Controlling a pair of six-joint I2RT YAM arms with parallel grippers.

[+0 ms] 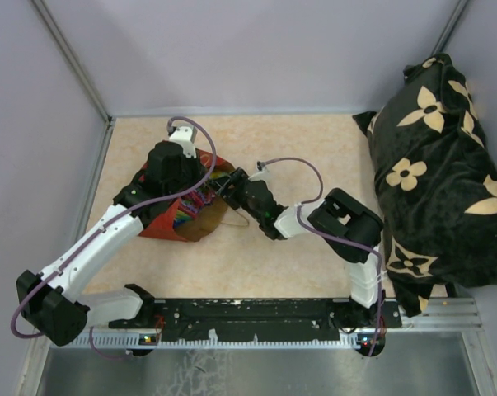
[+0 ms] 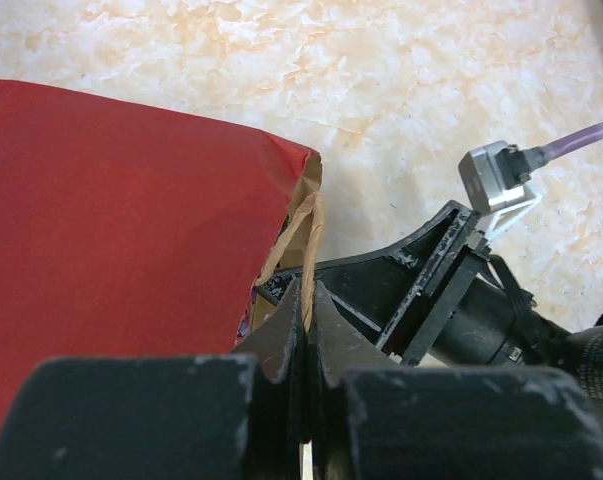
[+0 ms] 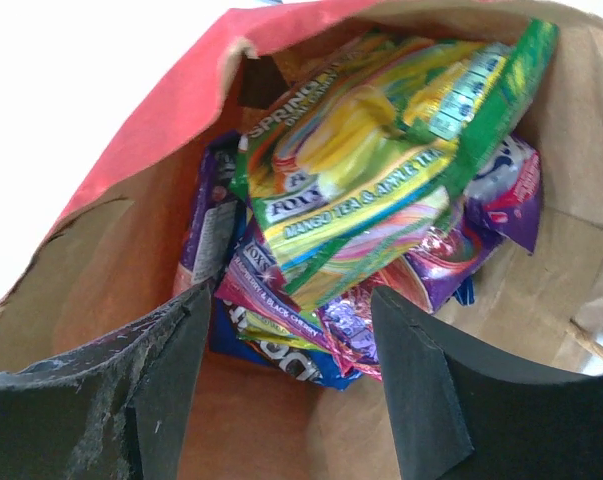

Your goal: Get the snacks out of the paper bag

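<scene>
Paper bag, red outside and brown kraft inside, sits left of centre on table, mouth turned toward right arm.

Left gripper is closed, pinching the thin brown loop handle between its fingers. The handle runs up from the jaws to the crumpled rim of the paper bag. In the left wrist view the red bag wall fills the left side, and the right arm's black gripper body sits just beyond the rim.

Right gripper is open, jaws spread wide and holding nothing. Its fingers are at the bag mouth, pointing in at the snacks.

Snacks are all inside the bag, piled toward the far end:
- green packet with yellow and striped print lies on top, tilted, one corner up by the upper right wall
- purple packet is under it
- second purple packet is on the right, against the kraft wall
- blue chip bag is lowest and mostly covered

Whether the fingertips touch the pile cannot be told.

In the top view the packets show only as coloured stripes in the bag mouth, with both grippers at the bag. Black flower-patterned cloth lies well apart, at the table's right edge.
</scene>
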